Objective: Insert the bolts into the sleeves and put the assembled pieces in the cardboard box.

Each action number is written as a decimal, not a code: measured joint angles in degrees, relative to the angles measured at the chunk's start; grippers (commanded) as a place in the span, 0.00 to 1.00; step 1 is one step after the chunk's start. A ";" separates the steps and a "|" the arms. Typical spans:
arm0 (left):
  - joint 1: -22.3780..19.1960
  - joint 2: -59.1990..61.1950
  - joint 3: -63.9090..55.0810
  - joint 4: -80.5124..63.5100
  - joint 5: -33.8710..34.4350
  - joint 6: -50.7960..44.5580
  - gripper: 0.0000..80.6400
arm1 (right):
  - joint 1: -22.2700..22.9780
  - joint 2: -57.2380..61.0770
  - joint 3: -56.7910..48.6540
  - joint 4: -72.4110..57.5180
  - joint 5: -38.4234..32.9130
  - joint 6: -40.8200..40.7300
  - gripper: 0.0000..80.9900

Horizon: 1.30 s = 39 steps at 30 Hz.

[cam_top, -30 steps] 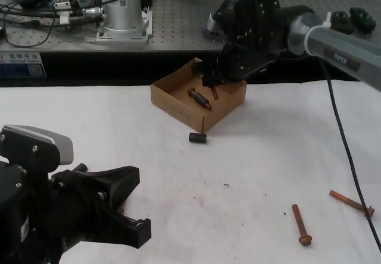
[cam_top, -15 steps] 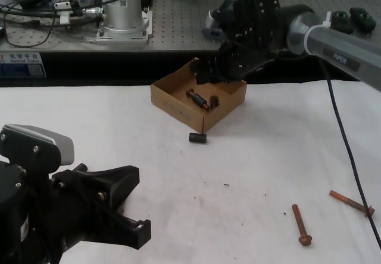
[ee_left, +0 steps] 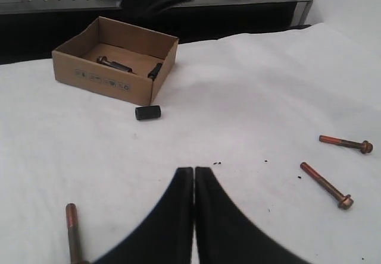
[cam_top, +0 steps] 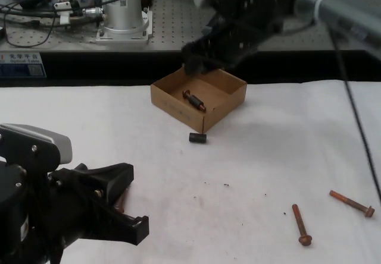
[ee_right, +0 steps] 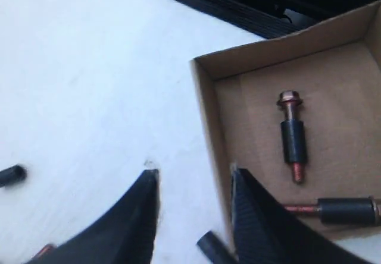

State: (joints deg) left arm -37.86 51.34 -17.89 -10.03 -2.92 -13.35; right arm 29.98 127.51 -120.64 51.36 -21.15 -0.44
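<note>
Two loose bolts lie on the cloth [cam_top: 262, 157] in the high view, a near bolt [cam_top: 302, 223] and a far bolt [cam_top: 352, 203], well apart from the box [cam_top: 178, 108]. A bare sleeve [cam_top: 197, 138] sits just outside the box's near corner, and my right arm [cam_top: 238, 20] hangs over its far edge. In my left wrist view, my left gripper [ee_left: 194, 173] is pressed together on nothing, with a third bolt [ee_left: 71, 231] beside it. In my right wrist view, my right gripper [ee_right: 193, 178] is spread apart and empty above the box wall, with one piece [ee_right: 293, 136] and a second piece [ee_right: 345, 210] lying inside.
</note>
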 measured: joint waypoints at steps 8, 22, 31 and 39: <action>0.00 0.00 0.00 2.65 -2.15 1.35 0.01 | 3.58 -16.65 10.94 6.42 2.31 -2.78 0.37; 0.00 0.00 0.00 4.09 -5.47 2.01 0.01 | 9.94 -56.84 54.08 -5.02 9.91 1.42 0.36; 0.00 0.00 0.00 4.24 -5.74 2.28 0.01 | 10.08 -77.46 89.72 -27.05 17.96 8.15 0.07; 0.00 0.00 -5.44 13.67 -7.62 3.46 0.01 | 10.08 -80.55 99.60 -37.35 21.15 9.59 0.07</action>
State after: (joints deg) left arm -37.86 51.34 -23.33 3.64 -10.54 -9.89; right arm 40.06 46.96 -21.04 14.01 0.00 9.14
